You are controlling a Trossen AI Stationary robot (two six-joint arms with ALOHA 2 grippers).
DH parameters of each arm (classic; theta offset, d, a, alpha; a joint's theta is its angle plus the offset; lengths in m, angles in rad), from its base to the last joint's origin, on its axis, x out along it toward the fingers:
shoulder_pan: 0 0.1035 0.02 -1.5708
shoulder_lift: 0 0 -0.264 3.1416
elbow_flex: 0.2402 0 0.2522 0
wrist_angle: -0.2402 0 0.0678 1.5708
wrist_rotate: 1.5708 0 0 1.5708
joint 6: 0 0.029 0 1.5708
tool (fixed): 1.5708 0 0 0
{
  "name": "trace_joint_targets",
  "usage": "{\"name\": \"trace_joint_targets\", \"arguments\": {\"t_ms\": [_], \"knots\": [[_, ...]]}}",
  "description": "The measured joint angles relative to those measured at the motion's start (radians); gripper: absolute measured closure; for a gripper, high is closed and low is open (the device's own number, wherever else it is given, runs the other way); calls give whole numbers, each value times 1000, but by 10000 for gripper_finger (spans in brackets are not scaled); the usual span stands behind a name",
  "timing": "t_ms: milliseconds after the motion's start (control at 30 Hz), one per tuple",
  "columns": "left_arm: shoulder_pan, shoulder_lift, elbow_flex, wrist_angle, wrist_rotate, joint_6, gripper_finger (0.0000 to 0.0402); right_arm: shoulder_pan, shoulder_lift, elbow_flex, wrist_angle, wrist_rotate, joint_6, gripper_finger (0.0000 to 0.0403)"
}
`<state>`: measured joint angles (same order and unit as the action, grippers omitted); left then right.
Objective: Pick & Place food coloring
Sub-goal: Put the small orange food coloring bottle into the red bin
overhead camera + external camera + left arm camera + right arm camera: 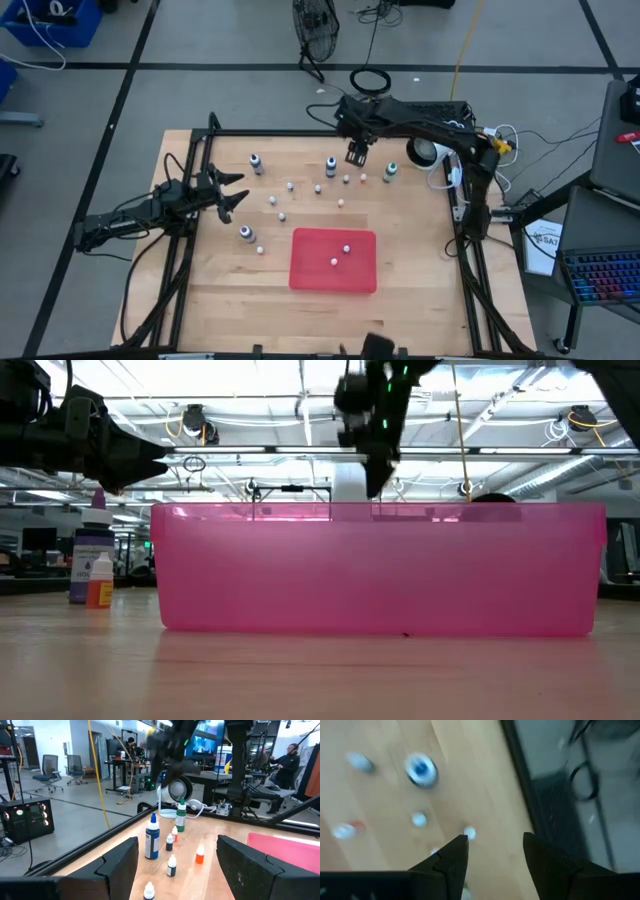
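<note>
The food coloring bottles stand upright on their bases on the wooden table. The dark ones are at the far left (256, 163), far middle (331, 166), far right (390, 172) and left of the tray (246, 234). Several small whitish ones (290, 185) stand between them. Two small ones (347, 248) are in the red tray (310, 275). My right gripper (357, 155) hangs open above the far-middle bottles, pointing down; its wrist view shows a blue-capped bottle (421, 769) and small ones (469, 833) below. My left gripper (230, 195) is open and empty at the table's left, facing the blue bottle (152, 837) and the green bottle (180, 815).
The tray (380, 565) fills the low view, with a dark bottle (92, 560) and a small orange one (100, 592) to its left. A black frame (300, 133) runs along the table's edges. Bare wood lies at the near left and the right (420, 240).
</note>
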<state>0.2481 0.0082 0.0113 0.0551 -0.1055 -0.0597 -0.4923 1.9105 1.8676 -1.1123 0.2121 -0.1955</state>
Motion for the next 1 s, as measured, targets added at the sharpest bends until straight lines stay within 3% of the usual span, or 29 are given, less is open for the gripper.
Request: {"name": "trace_joint_targets", "arguments": {"t_ms": [200, 467, 667, 1000], "knots": [[0, 0, 0, 0, 0, 0, 133, -63, 76, -76, 29, -10, 5, 206], [0, 0, 0, 0, 0, 0, 133, -66, 82, -218, 156, -108, 8, 195], [0, 0, 0, 0, 0, 0, 133, -66, 84, -312, 250, -114, 0, 195], [0, 0, 0, 0, 0, 0, 133, -66, 84, -349, 339, -167, -11, 198]]}}
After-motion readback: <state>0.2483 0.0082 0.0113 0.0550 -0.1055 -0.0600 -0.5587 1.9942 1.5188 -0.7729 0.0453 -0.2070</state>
